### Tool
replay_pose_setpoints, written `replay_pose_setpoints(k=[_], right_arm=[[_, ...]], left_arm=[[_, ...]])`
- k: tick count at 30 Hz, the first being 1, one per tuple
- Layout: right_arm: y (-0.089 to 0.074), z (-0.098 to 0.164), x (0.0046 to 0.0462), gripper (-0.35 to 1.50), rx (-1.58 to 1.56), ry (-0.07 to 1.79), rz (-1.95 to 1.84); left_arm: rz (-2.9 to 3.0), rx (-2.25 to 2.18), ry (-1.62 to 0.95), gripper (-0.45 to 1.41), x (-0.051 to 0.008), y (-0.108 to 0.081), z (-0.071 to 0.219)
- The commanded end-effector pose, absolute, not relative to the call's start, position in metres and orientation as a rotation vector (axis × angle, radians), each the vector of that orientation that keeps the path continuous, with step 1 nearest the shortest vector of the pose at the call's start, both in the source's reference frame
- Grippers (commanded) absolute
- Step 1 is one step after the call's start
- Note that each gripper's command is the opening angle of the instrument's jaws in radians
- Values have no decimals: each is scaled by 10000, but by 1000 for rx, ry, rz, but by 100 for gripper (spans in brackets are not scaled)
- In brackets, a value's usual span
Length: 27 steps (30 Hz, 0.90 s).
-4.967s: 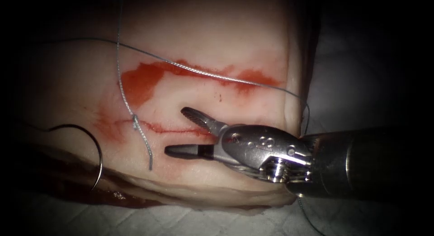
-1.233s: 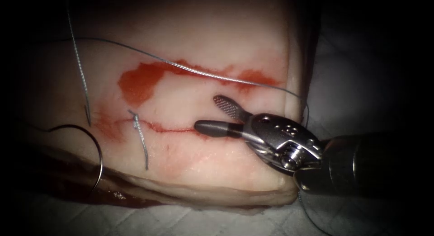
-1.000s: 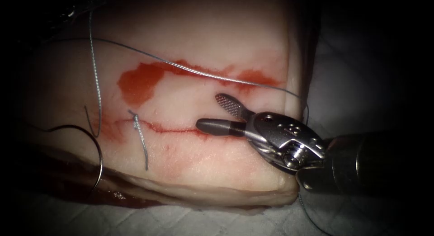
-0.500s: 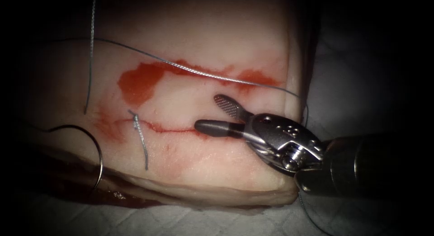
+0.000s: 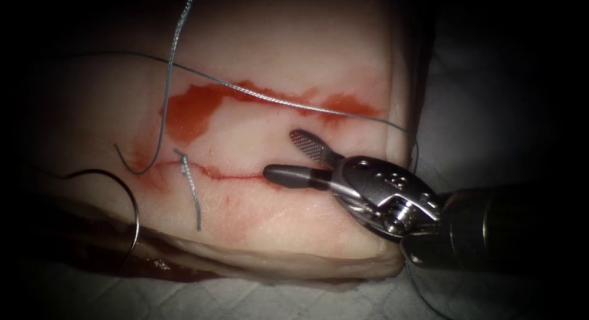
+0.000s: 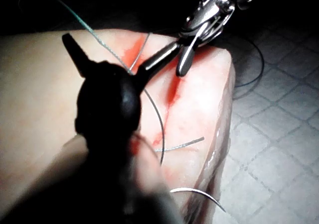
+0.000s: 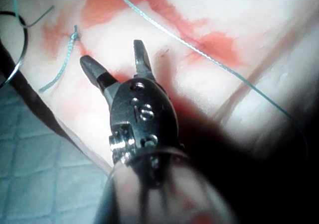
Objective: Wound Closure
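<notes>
Right gripper is seen in the endoscope view spread wide and empty over the cut's right end; the needle lies free at the tissue's left edge, outside it, near a knot. Left gripper is seen in the left wrist view spread, thread crossing between its jaws. Nothing is held by the right gripper in the right wrist view.

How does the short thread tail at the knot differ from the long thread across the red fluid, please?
The short tail is knotted at the cut and ends on the tissue; the long thread runs unknotted off the tissue's right edge. Both are braided grey. The right pincer is open, empty; the needle lies free at left.
</notes>
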<state>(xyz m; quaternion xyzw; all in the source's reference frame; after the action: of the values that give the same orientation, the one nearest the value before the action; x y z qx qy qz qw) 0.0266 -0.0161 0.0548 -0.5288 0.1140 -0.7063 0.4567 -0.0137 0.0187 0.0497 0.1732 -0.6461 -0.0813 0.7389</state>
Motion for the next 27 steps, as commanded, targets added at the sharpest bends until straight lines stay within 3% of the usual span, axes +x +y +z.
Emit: replay_pose_setpoints(k=[1, 4, 17, 19, 27], right_arm=[[-160, 552, 273, 143, -1306, 275, -1736], [-159, 551, 273, 143, -1302, 268, -1733], [-159, 552, 273, 143, -1304, 263, -1737], [-159, 552, 273, 143, -1301, 266, -1732], [-160, 551, 273, 143, -1301, 265, -1731]], left_arm=[[-144, 427, -1382, 74, -152, 175, 505], [-51, 542, -1347, 64, -174, 141, 519], [53, 567, -1224, 63, -224, 82, 631], [50, 543, -1185, 47, -221, 80, 662], [61, 517, -1163, 31, -223, 74, 692]])
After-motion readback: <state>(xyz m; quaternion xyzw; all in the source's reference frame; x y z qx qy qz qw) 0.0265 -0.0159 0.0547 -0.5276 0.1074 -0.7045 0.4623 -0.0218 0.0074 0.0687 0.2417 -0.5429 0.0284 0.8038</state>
